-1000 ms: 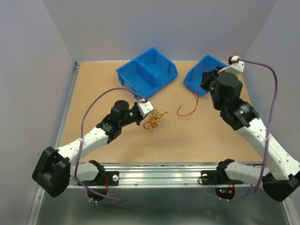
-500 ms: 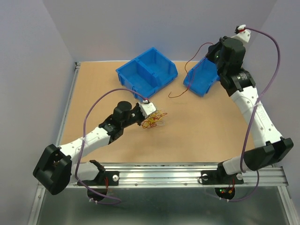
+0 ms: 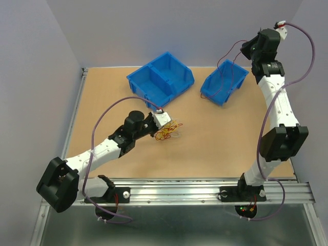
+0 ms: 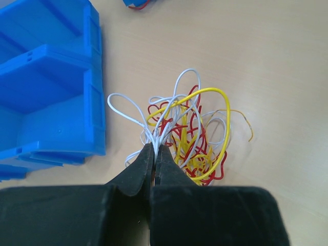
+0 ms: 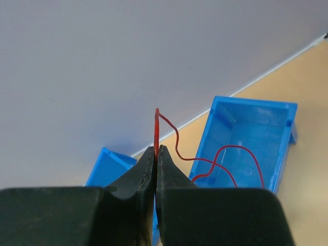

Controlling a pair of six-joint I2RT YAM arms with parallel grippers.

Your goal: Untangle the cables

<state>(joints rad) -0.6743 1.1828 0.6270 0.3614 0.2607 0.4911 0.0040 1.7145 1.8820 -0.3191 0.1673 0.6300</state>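
Right tool (image 5: pixel 155 148): clenched on one red wire (image 5: pixel 176 139), which is held high above the small blue bin (image 5: pixel 256 120) so that the free end hangs into it.
Left tool (image 4: pixel 154 147): clamped on white strands of the cable tangle (image 4: pixel 197 146), judged to be anchoring it.
Tangle's place: laid on the worktop (image 4: pixel 277 61), well apart from the small blue bin, toward the left arm's side.
Judged stage: one wire is freed; many are left knotted.

No text, label, brand, number or sign can be read in any of the 3 views. The large blue bin (image 3: pixel 161 82), the small blue bin (image 3: pixel 225 84) and the surface (image 3: pixel 220 143) show only plain colour, with no legible marking on them.
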